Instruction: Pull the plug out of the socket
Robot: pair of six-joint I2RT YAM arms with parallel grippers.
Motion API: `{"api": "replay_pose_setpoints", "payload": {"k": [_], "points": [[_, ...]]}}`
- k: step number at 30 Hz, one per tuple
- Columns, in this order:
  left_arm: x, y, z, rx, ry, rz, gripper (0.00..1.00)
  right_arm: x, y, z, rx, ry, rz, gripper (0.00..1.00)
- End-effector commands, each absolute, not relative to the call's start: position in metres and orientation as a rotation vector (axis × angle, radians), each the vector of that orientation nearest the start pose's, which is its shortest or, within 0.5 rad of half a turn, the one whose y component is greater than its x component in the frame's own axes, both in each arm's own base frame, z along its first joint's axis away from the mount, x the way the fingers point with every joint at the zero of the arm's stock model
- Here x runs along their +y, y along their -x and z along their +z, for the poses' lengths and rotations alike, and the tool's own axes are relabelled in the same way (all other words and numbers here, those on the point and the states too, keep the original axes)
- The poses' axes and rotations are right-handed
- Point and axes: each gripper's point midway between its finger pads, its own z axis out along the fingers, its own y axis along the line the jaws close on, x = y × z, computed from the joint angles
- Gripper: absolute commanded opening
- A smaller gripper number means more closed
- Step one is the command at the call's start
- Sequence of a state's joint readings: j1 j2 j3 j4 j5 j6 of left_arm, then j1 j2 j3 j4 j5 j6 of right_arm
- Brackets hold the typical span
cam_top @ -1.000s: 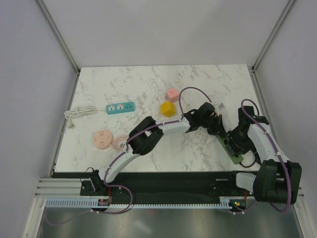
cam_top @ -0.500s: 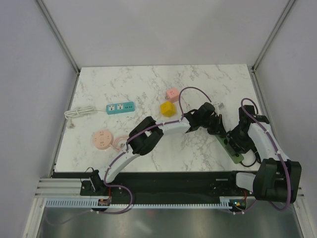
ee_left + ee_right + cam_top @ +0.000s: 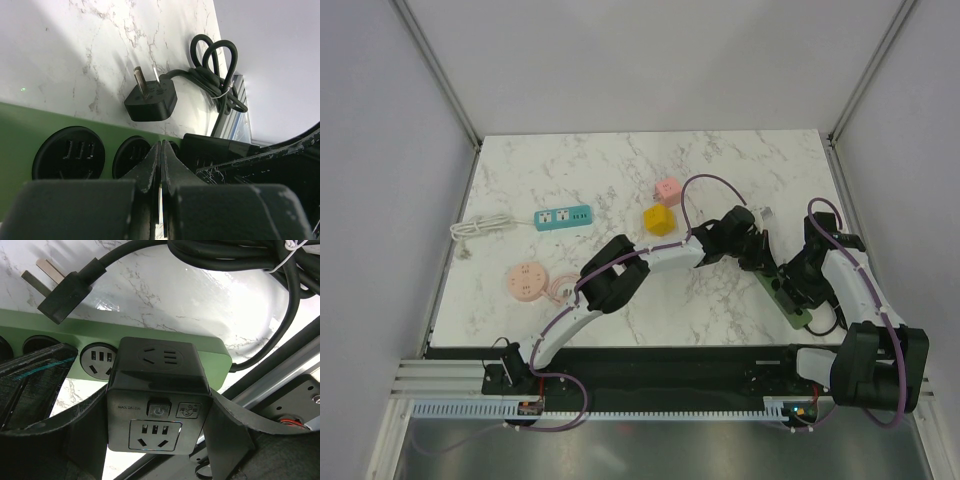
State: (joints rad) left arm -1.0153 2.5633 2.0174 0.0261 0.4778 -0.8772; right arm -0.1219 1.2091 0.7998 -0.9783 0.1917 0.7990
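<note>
A green power strip lies at the table's right front; it also shows in the left wrist view and the right wrist view. A black cube adapter plug sits on the strip's end socket; it also shows in the left wrist view. I cannot tell whether its prongs are seated. My right gripper is shut on the cube's two sides, and it shows in the top view. My left gripper is shut and empty, tips down on the strip beside the cube, seen from above.
The strip's own black plug lies loose on the marble with its coiled cable near the table's right edge. A teal strip, a round pink strip, a yellow cube and a pink cube lie to the left.
The right arm has shifted very slightly. The left arm and the strip have stayed in place.
</note>
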Motion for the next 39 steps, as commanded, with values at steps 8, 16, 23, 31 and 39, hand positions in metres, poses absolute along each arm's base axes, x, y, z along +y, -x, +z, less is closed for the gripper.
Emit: {"api": "replay_pose_setpoints", "payload": {"k": [8, 16, 23, 31, 39], "points": [[-0.61, -0.249, 0.029, 2.497, -0.539, -1.38, 0.02, -0.028, -0.224, 0.098, 2.513, -1.228, -0.082, 0.0], [-0.61, -0.249, 0.029, 2.498, -0.543, -1.379, 0.02, -0.018, -0.216, 0.068, 2.576, -1.266, -0.048, 0.0], [-0.613, -0.247, 0.031, 2.491, -0.563, -1.4, 0.02, -0.032, -0.229, 0.104, 2.468, -1.212, -0.085, 0.0], [-0.612, -0.234, 0.068, 2.293, -0.722, -1.512, 0.02, -0.024, -0.21, 0.069, 2.524, -1.251, -0.08, 0.0], [-0.597, -0.229, 0.097, 2.186, -0.774, -1.503, 0.02, -0.036, -0.21, 0.077, 2.489, -1.202, -0.152, 0.0]]}}
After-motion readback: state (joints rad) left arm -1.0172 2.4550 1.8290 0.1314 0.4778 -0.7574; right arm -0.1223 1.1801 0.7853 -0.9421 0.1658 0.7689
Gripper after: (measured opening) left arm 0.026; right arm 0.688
